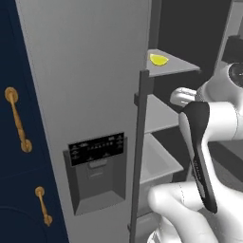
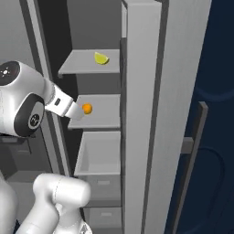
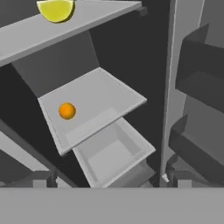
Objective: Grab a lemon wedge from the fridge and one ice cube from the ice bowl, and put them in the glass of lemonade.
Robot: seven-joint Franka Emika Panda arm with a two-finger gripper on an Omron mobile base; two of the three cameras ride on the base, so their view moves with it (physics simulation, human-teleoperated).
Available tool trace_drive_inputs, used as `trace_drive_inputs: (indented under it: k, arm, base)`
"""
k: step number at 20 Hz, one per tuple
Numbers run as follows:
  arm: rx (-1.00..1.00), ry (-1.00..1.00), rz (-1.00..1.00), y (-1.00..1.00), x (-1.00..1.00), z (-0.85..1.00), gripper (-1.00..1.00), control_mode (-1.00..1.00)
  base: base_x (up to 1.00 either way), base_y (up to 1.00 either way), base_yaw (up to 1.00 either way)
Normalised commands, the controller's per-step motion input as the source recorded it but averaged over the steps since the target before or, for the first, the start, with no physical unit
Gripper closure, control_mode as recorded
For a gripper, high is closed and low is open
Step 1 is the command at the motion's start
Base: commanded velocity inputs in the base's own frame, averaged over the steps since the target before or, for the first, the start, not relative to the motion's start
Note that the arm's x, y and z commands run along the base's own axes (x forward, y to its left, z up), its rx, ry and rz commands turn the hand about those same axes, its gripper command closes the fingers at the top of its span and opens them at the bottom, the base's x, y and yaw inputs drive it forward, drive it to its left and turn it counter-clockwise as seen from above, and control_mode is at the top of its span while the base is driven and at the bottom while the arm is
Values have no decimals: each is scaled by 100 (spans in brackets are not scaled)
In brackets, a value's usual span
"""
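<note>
Inside the fridge [image 1: 95, 71], gripper [image 3: 107, 181] released, orange fruit [image 3: 67, 110] sits below the lemon wedge [image 3: 56, 10].

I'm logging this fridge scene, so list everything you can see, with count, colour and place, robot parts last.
fridge: one, grey, door open, black dispenser panel on its front
lemon wedge: one, bright yellow, on the upper shelf
orange fruit: one, small and round, on the middle shelf
drawers: two, grey, below the middle shelf
cabinets: navy, gold handles, left of the fridge
arm: one, white with dark joints, in front of the shelves
fingers: two, light grey, spread open
</note>
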Motion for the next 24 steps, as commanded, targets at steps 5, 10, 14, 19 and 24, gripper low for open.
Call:
trace_drive_inputs:
  k: [5,10,14,19,24]
  arm:
    - [0,0,0,0,0,0,-100,100]
    - [0,0,0,0,0,0,-100,100]
    - [0,0,0,0,0,0,-100,100]
    - [0,0,0,0,0,0,-100,100]
    - [0,0,0,0,0,0,-100,100]
  base:
    - [53,25,-4]
    - [94,-38,5]
    - [45,-57,6]
    - [56,-71,1]
    - [46,0,0]
